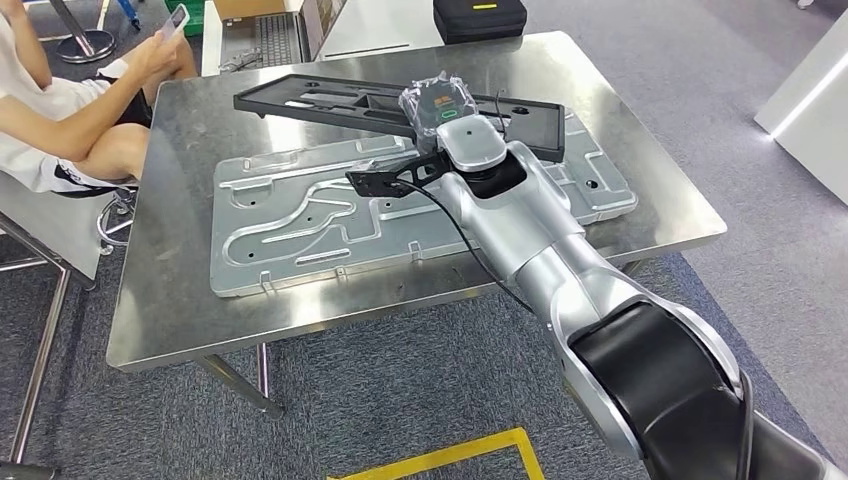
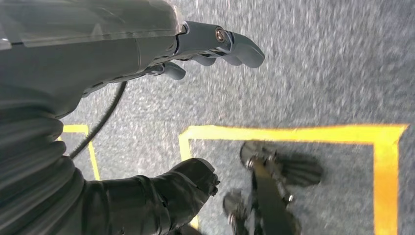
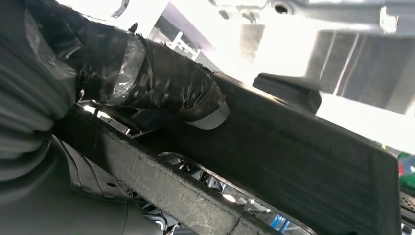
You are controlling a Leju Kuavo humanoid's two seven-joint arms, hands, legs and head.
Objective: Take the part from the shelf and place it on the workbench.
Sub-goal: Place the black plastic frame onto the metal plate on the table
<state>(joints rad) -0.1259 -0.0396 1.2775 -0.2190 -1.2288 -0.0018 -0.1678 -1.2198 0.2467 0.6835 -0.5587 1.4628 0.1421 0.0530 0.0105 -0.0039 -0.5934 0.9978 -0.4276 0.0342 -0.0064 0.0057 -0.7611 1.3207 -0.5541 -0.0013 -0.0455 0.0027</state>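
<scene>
Right robot hand [image 1: 440, 105] is reaching over the desk [image 1: 640, 200], gripping the part [image 1: 330, 100], a long black frame. In the right wrist view my taped thumb [image 3: 195, 100] is pressing on the part's black wall [image 3: 318, 156]. Part is held in the air above the far side of a grey metal panel [image 1: 300, 225] that's sitting flat on the desk. Left robot hand [image 2: 215, 44] is hanging over grey carpet [image 2: 318, 63] with yellow tape lines [image 2: 293, 133], fingers apart, holding nothing. Person [image 1: 60, 110] is sitting beside the desk's far left corner, holding a phone [image 1: 175, 20].
</scene>
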